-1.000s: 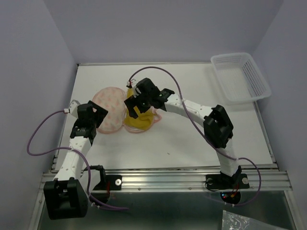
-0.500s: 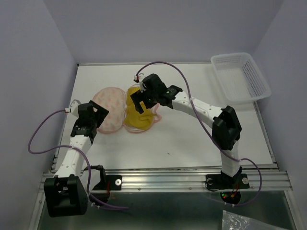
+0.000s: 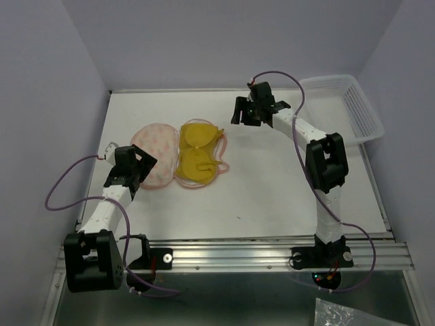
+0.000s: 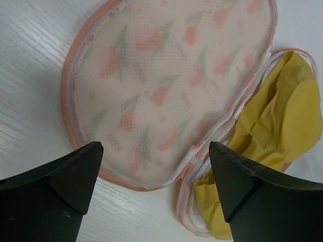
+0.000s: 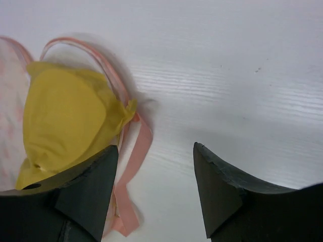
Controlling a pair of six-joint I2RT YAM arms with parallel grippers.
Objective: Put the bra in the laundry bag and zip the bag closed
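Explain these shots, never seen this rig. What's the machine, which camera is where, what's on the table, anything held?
Two robot arms are bolted at the near edge of a white table, each ending in a two-finger claw. The wide picture is from a fixed camera above and behind them; each close-up is from a wrist camera, and the dark wedges are that claw's own fingers. On the table: a patterned laundry bag, opened like a clamshell, with a yellow bra in its right half, and a white basket at the far right corner. The left claw hovers by the bag; the right claw hangs over bare table beyond the bra. Both are open and hold nothing.
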